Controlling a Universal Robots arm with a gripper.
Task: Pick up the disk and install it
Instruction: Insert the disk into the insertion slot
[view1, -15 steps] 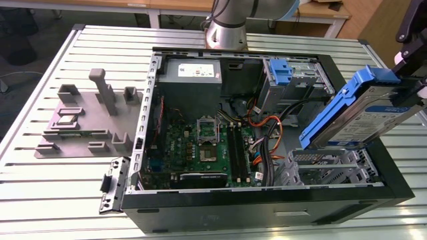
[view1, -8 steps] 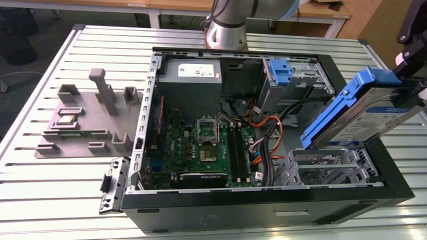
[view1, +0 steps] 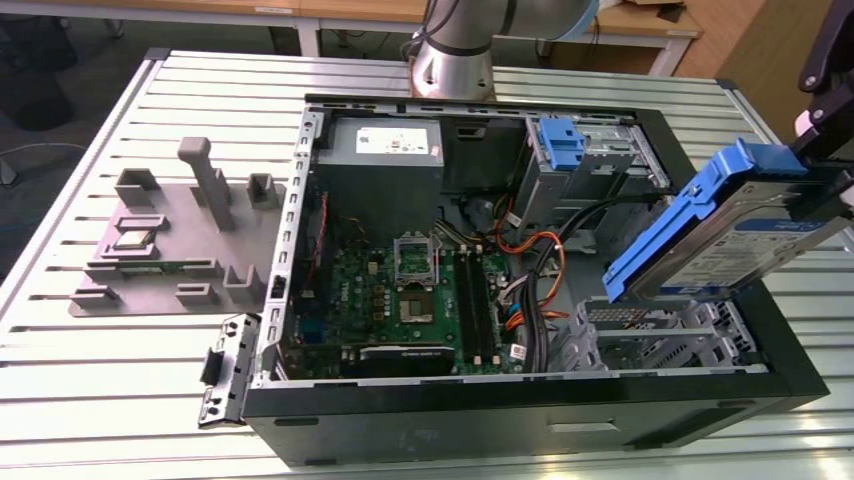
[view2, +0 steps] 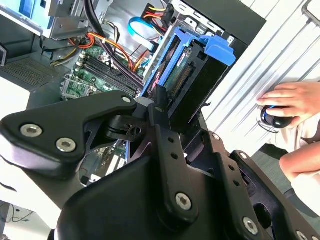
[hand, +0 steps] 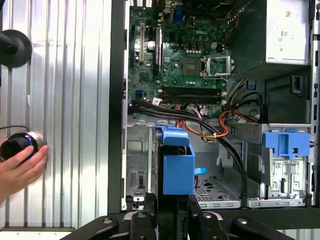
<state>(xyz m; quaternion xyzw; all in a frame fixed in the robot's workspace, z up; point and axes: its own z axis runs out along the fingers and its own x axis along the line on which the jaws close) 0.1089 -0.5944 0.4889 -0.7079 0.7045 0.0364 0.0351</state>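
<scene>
Jaws gripping disk (view1: 742, 245), far end hidden, tilted over case (view1: 534, 412)

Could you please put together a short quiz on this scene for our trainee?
1. True or false: the disk lies flat inside the case.
2. The gripper holds: A) the disk, B) a screwdriver, C) nothing?
3. Fill in: the hand rests ____ the case.
Key: 1 false, it is held tilted in the air; 2 A; 3 outside.
</scene>
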